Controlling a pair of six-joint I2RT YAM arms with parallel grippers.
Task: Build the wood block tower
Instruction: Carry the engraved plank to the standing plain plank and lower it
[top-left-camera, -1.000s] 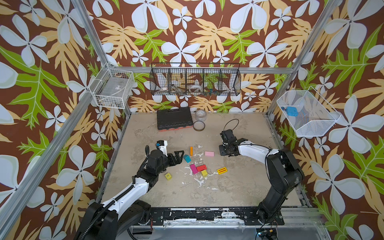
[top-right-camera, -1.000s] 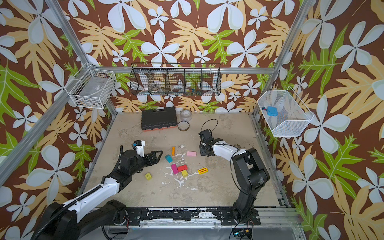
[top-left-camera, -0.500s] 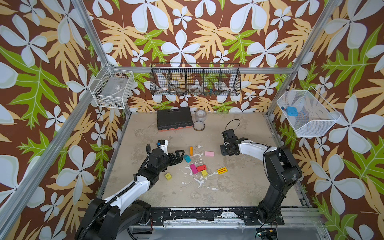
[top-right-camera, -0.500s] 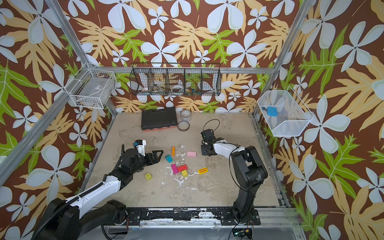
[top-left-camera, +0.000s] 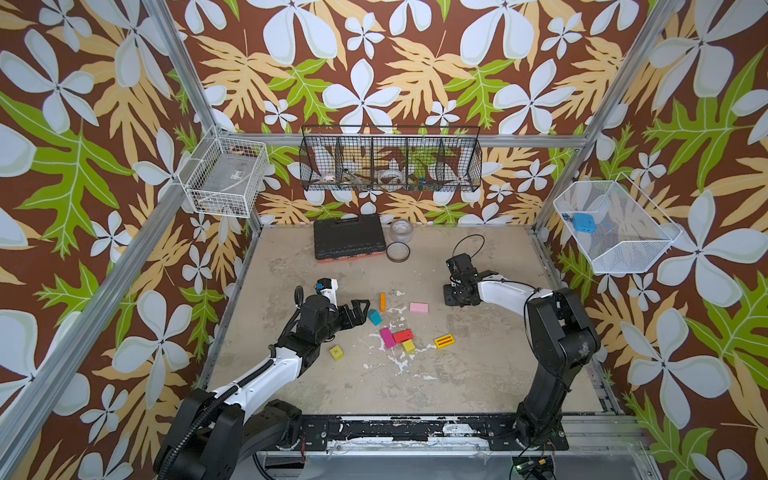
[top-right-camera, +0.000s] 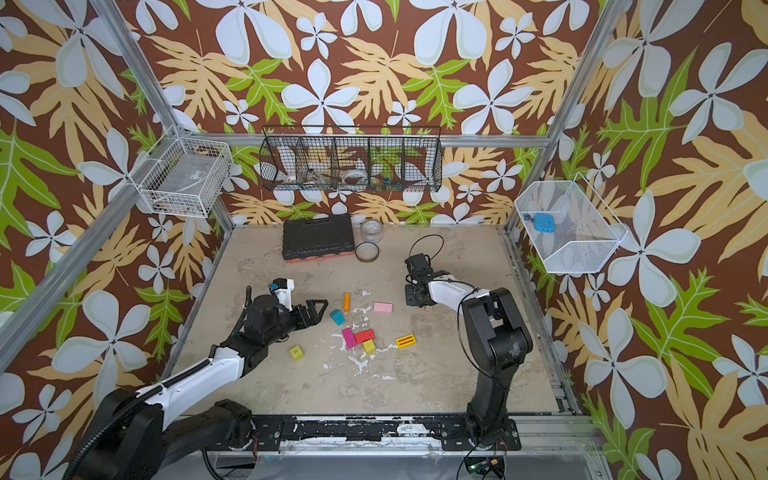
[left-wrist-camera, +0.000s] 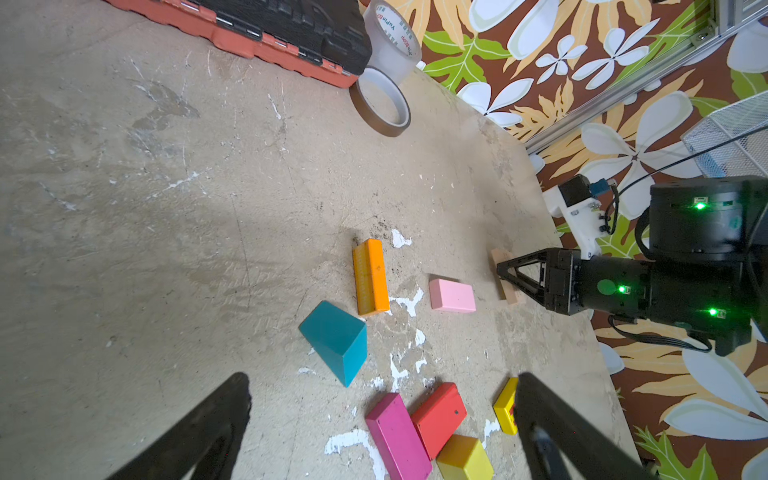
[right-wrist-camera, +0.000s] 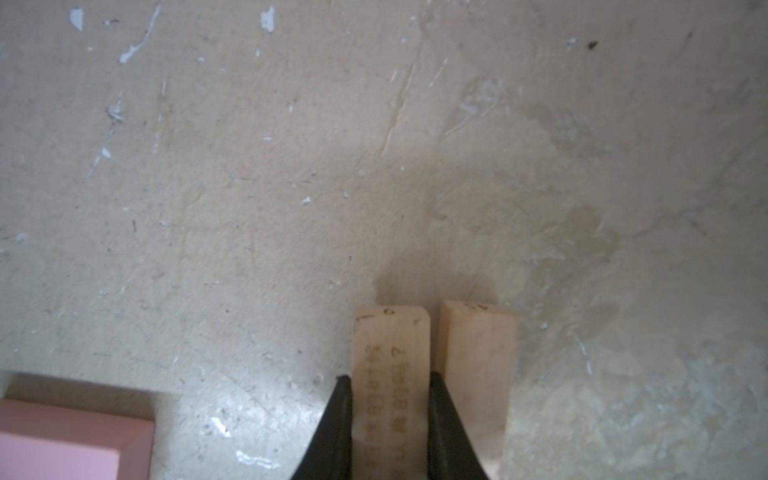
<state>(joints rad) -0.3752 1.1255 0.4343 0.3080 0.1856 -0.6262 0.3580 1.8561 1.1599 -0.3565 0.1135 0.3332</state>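
No wood block tower stands in view. The wood blocks lie loose on the table: teal wedge (top-left-camera: 374, 316), orange bar (top-left-camera: 382, 302), pink block (top-left-camera: 418, 307), magenta (top-left-camera: 387, 337), red (top-left-camera: 403, 335) and yellow (top-left-camera: 409, 345) touching, a striped yellow plank (top-left-camera: 444, 341), a yellow cube (top-left-camera: 336, 353). My left gripper (top-left-camera: 361, 309) is open and empty just left of the teal wedge (left-wrist-camera: 336, 338). My right gripper (top-left-camera: 457, 297) is shut on a plain tan plank (right-wrist-camera: 390, 345) on the table, right of the pink block. A second tan plank (right-wrist-camera: 478, 353) lies against it.
A black tool case (top-left-camera: 348, 238) and two tape rolls (top-left-camera: 401, 230) sit at the back of the table. Wire baskets hang on the left wall (top-left-camera: 224, 183), back wall (top-left-camera: 390, 160) and right wall (top-left-camera: 611, 228). Bare table lies in front of the blocks.
The right arm has shifted only slightly, still gripping the tan plank. The left arm and the loose blocks keep their places.
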